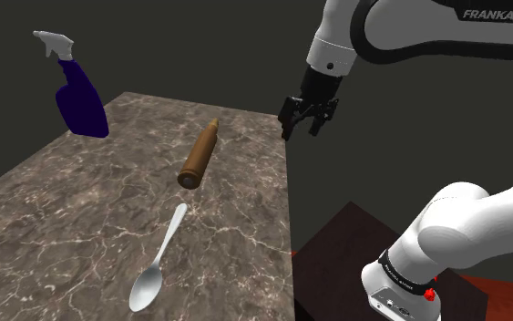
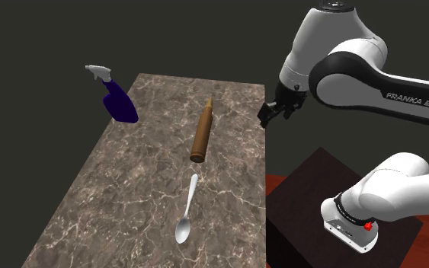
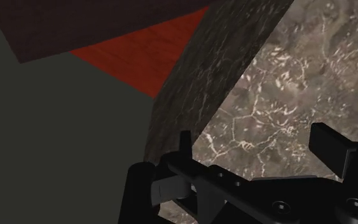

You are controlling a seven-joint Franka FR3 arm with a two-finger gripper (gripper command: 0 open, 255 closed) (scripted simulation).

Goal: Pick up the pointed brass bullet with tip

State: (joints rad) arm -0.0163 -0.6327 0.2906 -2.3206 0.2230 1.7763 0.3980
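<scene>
The brown marbled stone desk (image 1: 81,210) carries three things. The white Franka arm (image 1: 400,27) reaches over its edge at the shoulder view's right, above the dark box stand (image 1: 336,246). A dark blue spray bottle with a white trigger (image 1: 81,100) stands tilted at the far corner. The pointed brass bullet (image 1: 199,155) lies on its side mid-desk, tip toward the far edge. A silver metal spoon (image 1: 159,264) lies just beyond its flat base. The black pincer (image 1: 303,133) hangs wide apart, empty, clear of the bullet.

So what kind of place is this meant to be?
Hard to tell, probably a room in a house: a marble-look table with a spray bottle, a spoon and a bullet, and a red floor.
</scene>
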